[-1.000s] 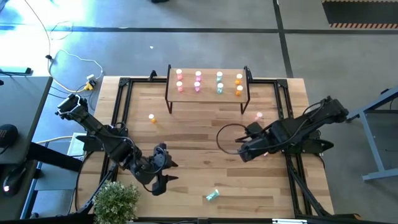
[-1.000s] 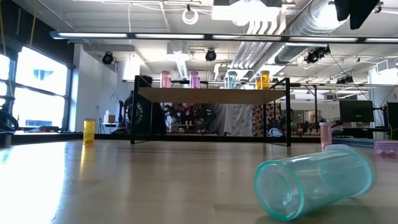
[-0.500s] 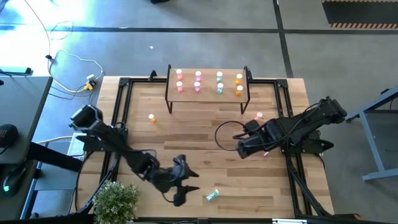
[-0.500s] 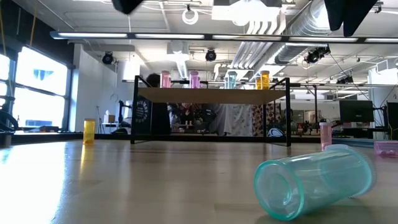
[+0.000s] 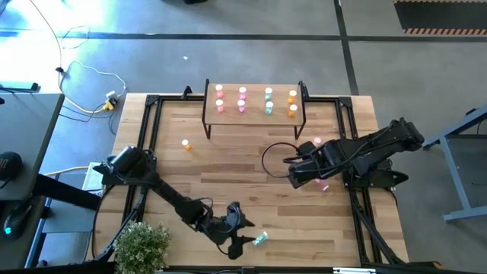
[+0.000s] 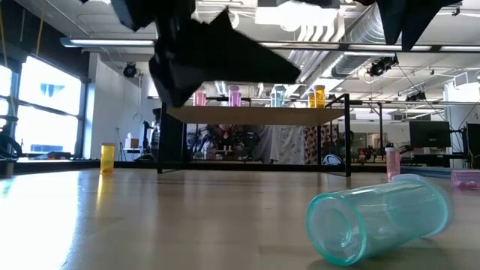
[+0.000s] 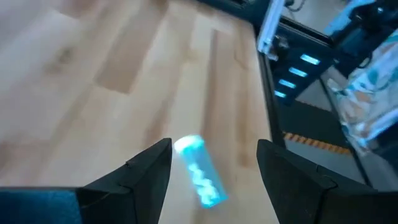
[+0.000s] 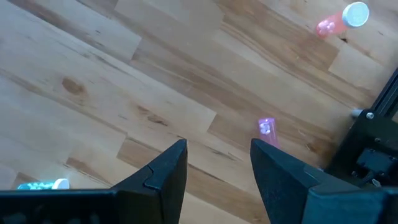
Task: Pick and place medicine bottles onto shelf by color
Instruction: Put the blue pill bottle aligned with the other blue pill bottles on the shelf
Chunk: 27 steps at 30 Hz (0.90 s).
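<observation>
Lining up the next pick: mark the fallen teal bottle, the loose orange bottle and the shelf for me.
teal bottle (image 6: 379,218), low view, its clear side wall.
orange bottle (image 5: 186,143), high view, its top.
shelf (image 5: 255,113), high view, bare front strip of the board.

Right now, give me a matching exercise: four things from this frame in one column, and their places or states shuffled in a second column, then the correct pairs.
Things:
1. teal bottle
2. orange bottle
3. left gripper
4. shelf

Places or states:
A. stands upright alone on the table's left part
B. carries rows of pink, teal and orange bottles
C. lies on its side near the table's front edge
D. open, right beside the lying teal bottle

Pairs: 1-C, 2-A, 3-D, 4-B
</observation>
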Each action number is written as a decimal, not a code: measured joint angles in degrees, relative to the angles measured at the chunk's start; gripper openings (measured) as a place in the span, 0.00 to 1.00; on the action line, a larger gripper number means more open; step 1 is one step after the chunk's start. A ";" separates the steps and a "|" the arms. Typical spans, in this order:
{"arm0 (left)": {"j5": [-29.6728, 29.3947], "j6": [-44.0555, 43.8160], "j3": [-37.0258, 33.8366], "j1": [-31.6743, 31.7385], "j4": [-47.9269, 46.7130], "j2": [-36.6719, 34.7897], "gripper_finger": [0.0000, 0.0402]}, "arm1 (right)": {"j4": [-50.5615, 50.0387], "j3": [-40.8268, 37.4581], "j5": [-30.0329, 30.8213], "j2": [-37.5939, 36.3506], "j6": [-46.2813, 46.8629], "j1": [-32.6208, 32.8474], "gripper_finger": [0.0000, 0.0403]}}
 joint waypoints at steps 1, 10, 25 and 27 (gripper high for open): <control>0.30 -0.31 0.43 -0.22 -0.08 0.78 0.57 | -0.02 0.00 0.06 0.00 0.00 -0.27 0.42; -0.42 1.43 9.82 -1.46 -4.60 9.54 0.57 | -0.25 0.00 0.37 -0.03 0.00 -1.07 0.42; -1.25 1.14 12.63 -0.35 -11.47 13.90 0.57 | -0.14 -0.02 0.80 -0.02 0.02 -1.02 0.42; -1.09 1.17 12.60 0.01 -12.24 14.03 0.56 | -0.14 -0.02 0.86 -0.02 0.03 -1.02 0.42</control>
